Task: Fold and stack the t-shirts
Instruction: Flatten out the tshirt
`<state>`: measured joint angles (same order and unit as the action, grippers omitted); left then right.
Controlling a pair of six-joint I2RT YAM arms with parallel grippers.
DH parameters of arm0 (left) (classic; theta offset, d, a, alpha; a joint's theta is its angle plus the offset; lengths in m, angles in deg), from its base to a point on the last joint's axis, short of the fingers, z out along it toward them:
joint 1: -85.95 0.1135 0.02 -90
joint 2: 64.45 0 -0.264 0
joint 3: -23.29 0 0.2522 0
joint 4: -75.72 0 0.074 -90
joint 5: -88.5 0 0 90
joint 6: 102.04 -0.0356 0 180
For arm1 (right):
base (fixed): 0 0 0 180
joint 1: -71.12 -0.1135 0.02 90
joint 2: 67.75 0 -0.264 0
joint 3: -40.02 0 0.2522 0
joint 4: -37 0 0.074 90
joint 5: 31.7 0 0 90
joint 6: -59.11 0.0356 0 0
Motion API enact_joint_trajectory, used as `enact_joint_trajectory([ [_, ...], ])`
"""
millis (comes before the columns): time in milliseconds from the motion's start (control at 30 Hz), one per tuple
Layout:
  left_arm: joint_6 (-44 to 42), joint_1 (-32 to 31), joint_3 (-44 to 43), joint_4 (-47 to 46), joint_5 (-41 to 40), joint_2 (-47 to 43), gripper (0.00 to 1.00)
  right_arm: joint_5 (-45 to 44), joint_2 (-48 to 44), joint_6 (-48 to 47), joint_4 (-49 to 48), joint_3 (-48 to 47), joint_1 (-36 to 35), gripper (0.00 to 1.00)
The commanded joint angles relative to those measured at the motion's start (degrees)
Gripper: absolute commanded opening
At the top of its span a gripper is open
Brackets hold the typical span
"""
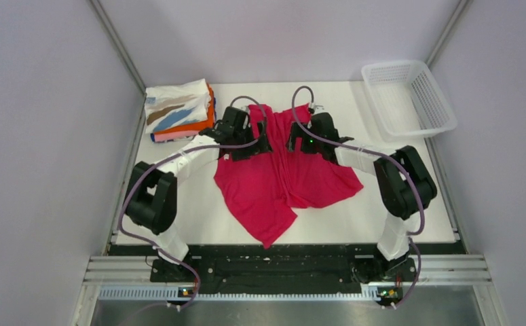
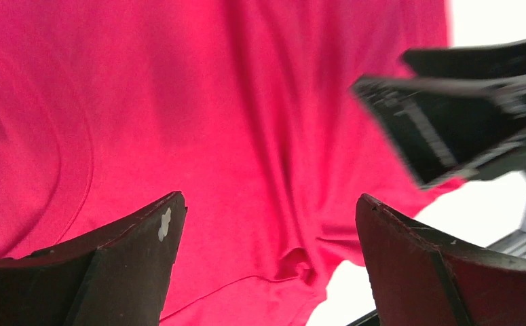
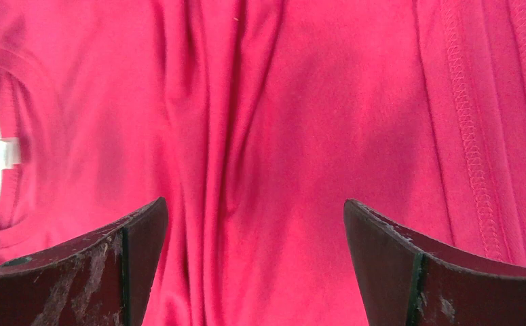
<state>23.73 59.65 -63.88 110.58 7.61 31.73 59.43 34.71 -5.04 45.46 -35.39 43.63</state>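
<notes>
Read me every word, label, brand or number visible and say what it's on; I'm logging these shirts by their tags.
No text is legible in any view.
Neck tag on the magenta-red t-shirt: a small white patch, too blurred to read.
Folded t-shirts: tan and blue streaks only, no lettering.
Basket: no label visible.
</notes>
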Motion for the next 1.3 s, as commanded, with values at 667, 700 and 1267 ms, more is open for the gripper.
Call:
enact_joint_trajectory([
  [667,-6.1,7.9,-50.8,25.9,-9.2,46.3,0.99,-2.8,-3.0,6.5,1.7,13.7,7.5,0.99],
  [700,-6.1,8.2,-52.3,25.9,-9.4,47.2,0.99,-4.7,-3.4,6.2,2.6,14.0,8.0,0.99],
  [1267,-7.1,12.5,-39.0,22.1,-9.4,38.3,0.99,-15.5,-20.9,7.2,12.5,22.0,22.1,0.99],
])
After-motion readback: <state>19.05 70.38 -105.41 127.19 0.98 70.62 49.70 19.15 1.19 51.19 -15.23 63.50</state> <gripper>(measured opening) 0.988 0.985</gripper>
